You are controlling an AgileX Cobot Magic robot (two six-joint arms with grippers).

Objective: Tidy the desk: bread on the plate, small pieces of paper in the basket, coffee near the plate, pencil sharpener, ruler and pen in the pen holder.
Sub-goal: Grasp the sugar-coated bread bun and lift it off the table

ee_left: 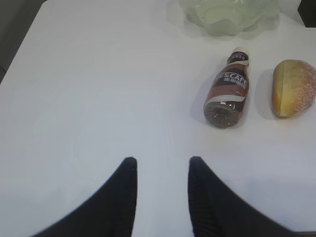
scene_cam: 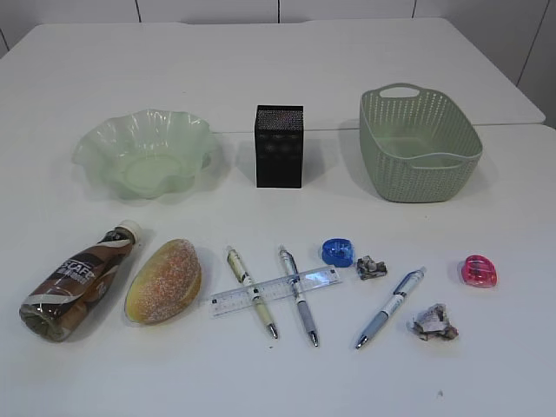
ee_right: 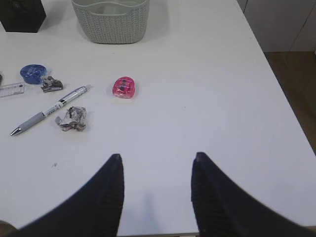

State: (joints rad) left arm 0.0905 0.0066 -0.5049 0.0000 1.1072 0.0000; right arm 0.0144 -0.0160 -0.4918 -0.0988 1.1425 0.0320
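Both grippers, left (ee_left: 160,165) and right (ee_right: 156,160), jaws apart, empty; bread (scene_cam: 163,281) below plate (scene_cam: 145,152): grasp across its width.

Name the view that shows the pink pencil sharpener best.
The right wrist view: the pink translucent plastic pencil sharpener lies large and unobstructed on the white desk. The exterior view shows it smaller; the left wrist view misses it.
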